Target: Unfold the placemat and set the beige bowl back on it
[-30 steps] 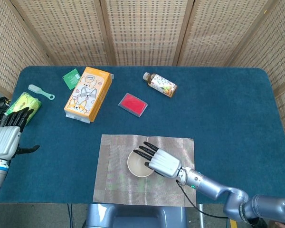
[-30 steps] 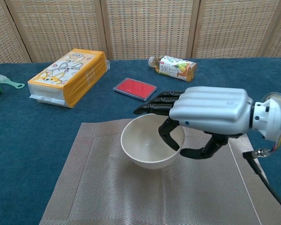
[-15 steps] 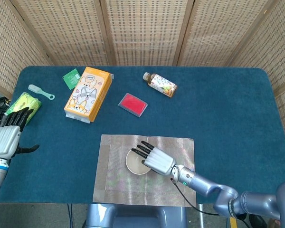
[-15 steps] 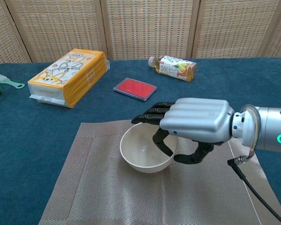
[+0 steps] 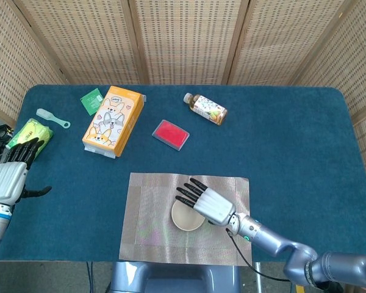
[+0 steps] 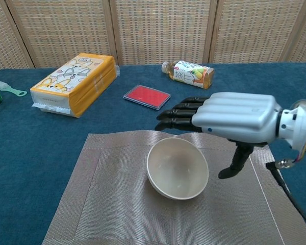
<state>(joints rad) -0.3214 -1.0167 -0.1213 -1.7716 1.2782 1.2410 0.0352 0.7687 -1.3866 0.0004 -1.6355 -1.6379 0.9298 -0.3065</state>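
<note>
Lay flat and unfolded near the front edge of the table, the placemat (image 6: pixel 107 204), with the beige bowl (image 6: pixel 177 168) resting on its middle, tipped a little toward the camera. Hovered just above and to the right of the bowl, the right hand (image 6: pixel 229 122): fingers (image 6: pixel 181 115) stretched out and apart over the far rim, thumb hanging down beside it, holding nothing, apparently not touching. Probably only a withdrawal left. Rested far off at the left edge, the left hand (image 5: pixel 11 173), empty, fingers apart.
</note>
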